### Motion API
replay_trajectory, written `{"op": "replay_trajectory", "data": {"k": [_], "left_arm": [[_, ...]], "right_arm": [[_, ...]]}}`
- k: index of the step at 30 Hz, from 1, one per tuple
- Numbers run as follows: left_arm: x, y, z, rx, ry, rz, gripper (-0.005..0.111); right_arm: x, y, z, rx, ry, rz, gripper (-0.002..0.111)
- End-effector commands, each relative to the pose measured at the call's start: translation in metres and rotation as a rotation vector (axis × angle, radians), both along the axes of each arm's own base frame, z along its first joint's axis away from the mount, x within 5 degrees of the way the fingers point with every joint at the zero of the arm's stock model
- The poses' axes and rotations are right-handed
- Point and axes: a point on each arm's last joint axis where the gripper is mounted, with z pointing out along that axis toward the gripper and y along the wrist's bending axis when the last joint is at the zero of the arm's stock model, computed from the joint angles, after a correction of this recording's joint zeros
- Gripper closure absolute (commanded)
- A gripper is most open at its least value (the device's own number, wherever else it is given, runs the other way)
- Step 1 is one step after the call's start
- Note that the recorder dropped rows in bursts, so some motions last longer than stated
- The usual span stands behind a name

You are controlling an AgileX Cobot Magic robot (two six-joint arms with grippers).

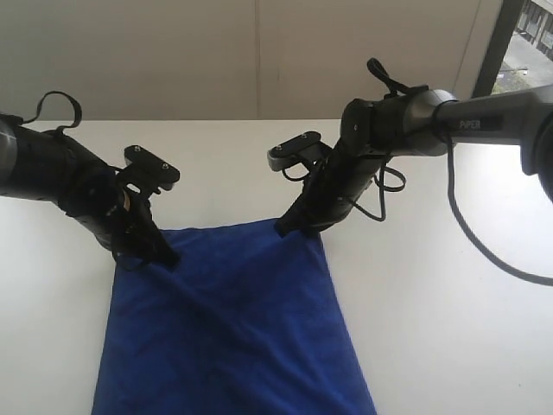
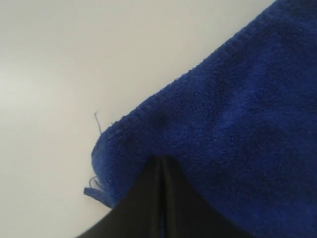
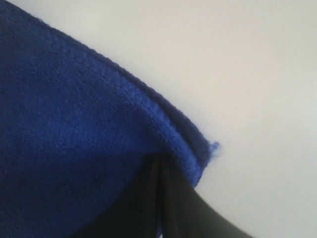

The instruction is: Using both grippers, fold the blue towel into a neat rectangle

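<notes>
The left end effector [image 1: 164, 258] meets the far left corner of the blue towel [image 1: 233, 328]. Its arm comes in from the towel's left side. In the left wrist view, the left end effector [image 2: 161, 161] has its jaws drawn narrow, with only a thin slit between them. Blue cloth shows in that slit, so the jaws are pinched on the towel corner [image 2: 237, 124]. A loose thread [image 2: 97, 121] stands off the towel's hem near this corner.

The blue towel is stretched between the two arms, its far edge held up off the white surface. Its near end runs out of the exterior view.

The right end effector [image 1: 289, 229] meets the far right corner of the towel. Its arm, with a grey tube marked PiPER [image 1: 492, 117], comes in from the towel's right side. In the right wrist view, the right end effector [image 3: 158, 161] also has its jaws narrow, and they are closed on the hemmed towel corner [image 3: 64, 124].
</notes>
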Motion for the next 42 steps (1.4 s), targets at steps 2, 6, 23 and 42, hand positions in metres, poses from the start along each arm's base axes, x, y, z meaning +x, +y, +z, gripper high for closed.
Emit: {"op": "replay_trajectory", "data": {"k": [2, 6, 23, 42], "left_arm": [[0.001, 0.0, -0.019, 0.018, 0.046, 0.007, 0.107], [0.003, -0.002, -0.026, 0.006, 0.04, -0.002, 0.107], [0.031, -0.006, -0.025, 0.006, -0.012, -0.007, 0.107], [0.036, -0.009, -0.026, -0.022, -0.057, -0.024, 0.107]], "right_arm": [[0.002, -0.002, 0.001, -0.016, -0.024, 0.012, 0.108], [0.003, -0.002, 0.001, -0.019, -0.028, 0.013, 0.108], [0.008, -0.011, 0.001, -0.119, -0.081, -0.03, 0.108], [0.036, -0.028, 0.008, -0.088, -0.143, -0.115, 0.108]]}}
